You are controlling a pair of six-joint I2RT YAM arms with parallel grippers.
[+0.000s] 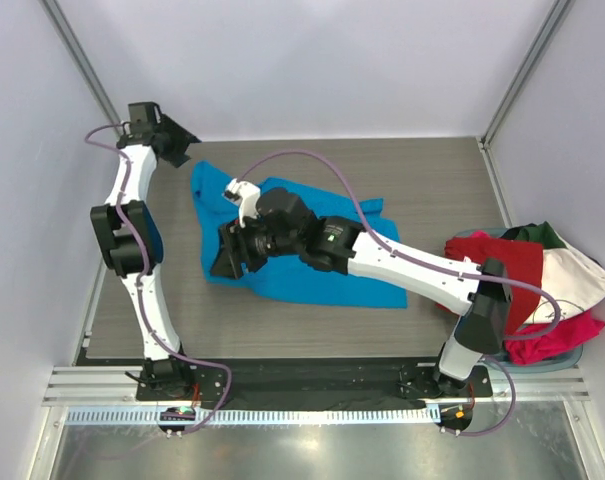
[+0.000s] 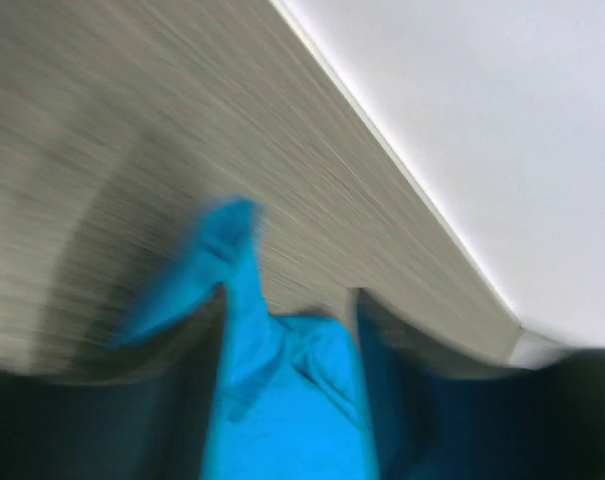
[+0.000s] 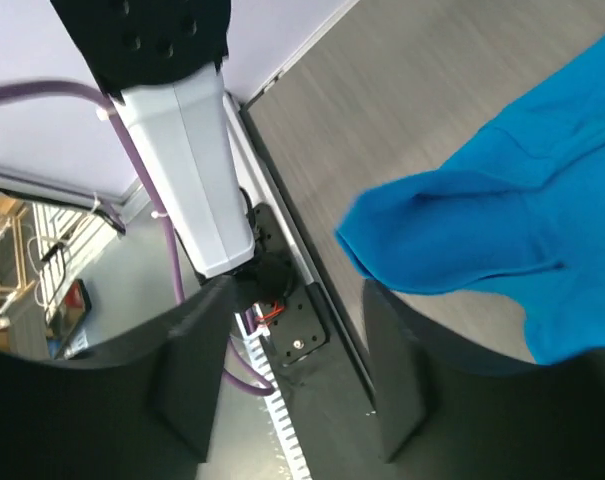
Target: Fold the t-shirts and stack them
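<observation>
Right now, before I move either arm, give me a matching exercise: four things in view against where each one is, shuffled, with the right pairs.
Things:
1. blue t-shirt
2. red t-shirt
3. left gripper
4. right gripper

Places:
A. at the far left corner of the table
B. in the pile at the table's right edge
C. above the blue t-shirt's left end
D. spread across the middle of the table

Pairs: 1-D, 2-B, 3-A, 4-C.
</observation>
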